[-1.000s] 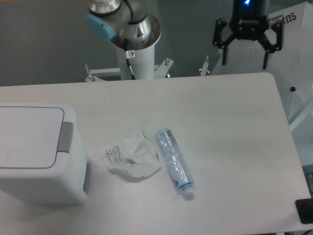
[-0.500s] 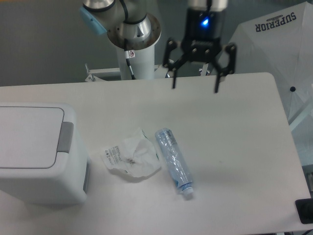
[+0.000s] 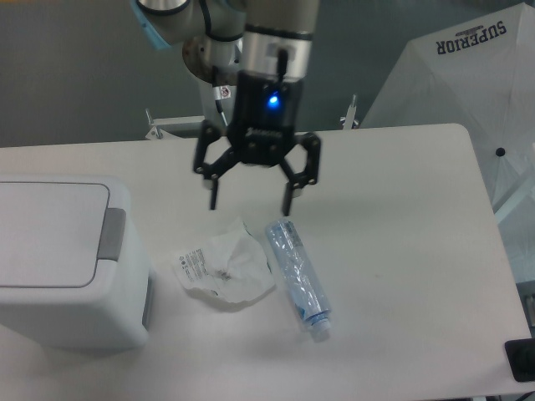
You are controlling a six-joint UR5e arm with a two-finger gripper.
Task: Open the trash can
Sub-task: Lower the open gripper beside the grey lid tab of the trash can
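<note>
The gripper [image 3: 250, 202] is hanging with jaws wide, empty; below: one bottle [image 3: 298, 277], one wrapper [image 3: 223, 265]; left: one trash can [image 3: 68, 261].

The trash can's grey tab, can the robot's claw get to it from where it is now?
Probably yes. The claw hangs open above the table, to the right of the trash can. Nothing stands between it and the grey tab; the crumpled wrapper and bottle lie flat, lower down.
</note>
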